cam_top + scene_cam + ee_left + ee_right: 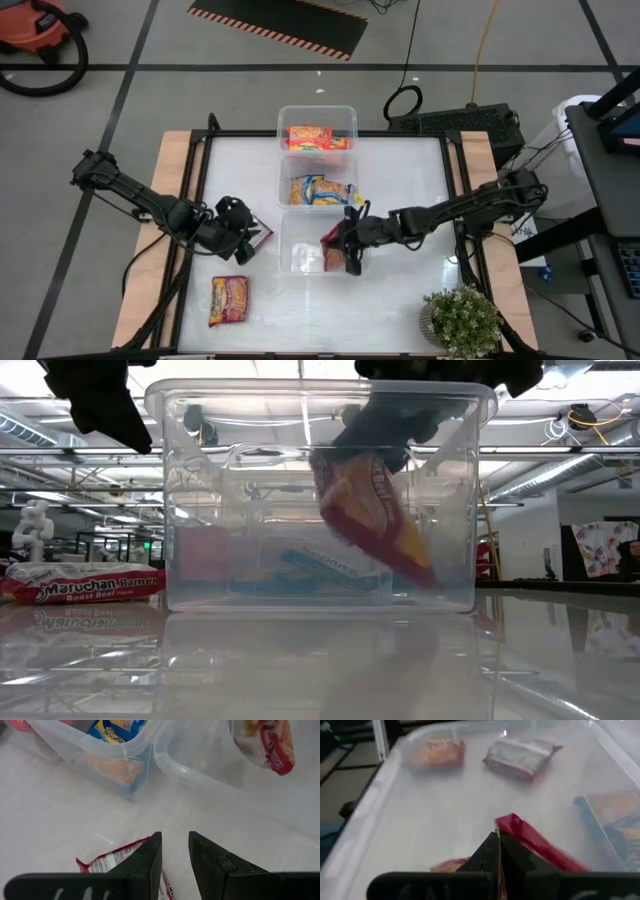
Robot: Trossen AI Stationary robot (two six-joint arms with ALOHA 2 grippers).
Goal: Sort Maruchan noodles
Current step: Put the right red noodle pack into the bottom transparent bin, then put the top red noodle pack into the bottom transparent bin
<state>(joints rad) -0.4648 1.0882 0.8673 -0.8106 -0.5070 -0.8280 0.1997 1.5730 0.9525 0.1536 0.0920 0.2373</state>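
Red-edged noodle packet [334, 238] is hanging pinched in the right gripper [349, 243], whose fingers are pressing fully together on its top edge; the packet is dangling tilted inside the nearest clear bin [300, 262], over that bin's right side.

Silver-red packet [256, 233] is lying on the white table [400, 300] directly under the left gripper [243, 240]. Its fingers [145, 865] are standing partly apart, well above the packet; they are not gripping it.

Orange-yellow packet [229, 299] is lying flat on the table, nearer the front edge than the left gripper and well apart from it.

Blue-yellow packets [322, 190] are sitting in the middle bin [285, 165], just beyond the right gripper.

Orange-red packets [318, 137] are filling the far bin [316, 112], farthest from both grippers.
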